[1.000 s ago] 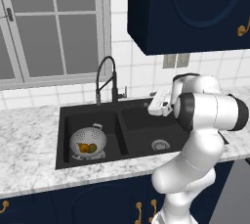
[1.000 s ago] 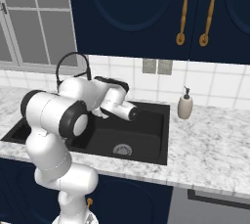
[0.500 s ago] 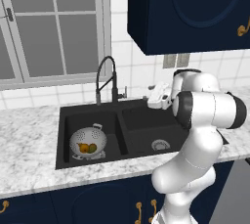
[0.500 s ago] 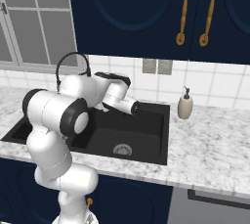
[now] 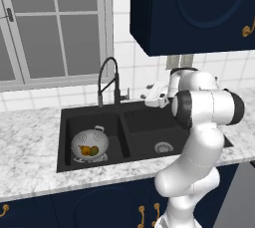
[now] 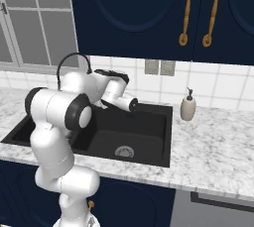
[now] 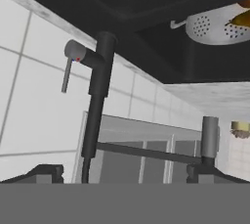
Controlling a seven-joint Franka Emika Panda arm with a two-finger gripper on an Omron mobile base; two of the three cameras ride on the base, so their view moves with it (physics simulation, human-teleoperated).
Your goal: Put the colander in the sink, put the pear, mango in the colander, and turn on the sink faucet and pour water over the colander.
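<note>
Left base view: colander [image 5: 90,145] is seated in the sink's [image 5: 127,135] left basin, lower left of frame, with fruit inside — only the water step is left. Right base view: gripper [image 6: 133,105] is held mid-frame over the right basin. Hand view: jaws are spread wide, nothing held; faucet [image 7: 95,88] lever is seen upper left, silver-tipped, untouched.

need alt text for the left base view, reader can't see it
A white robot arm reaches its open gripper toward the black sink faucet behind a black two-basin sink. The colander, holding fruit, sits in the left basin, under a window and dark blue cabinets.
</note>
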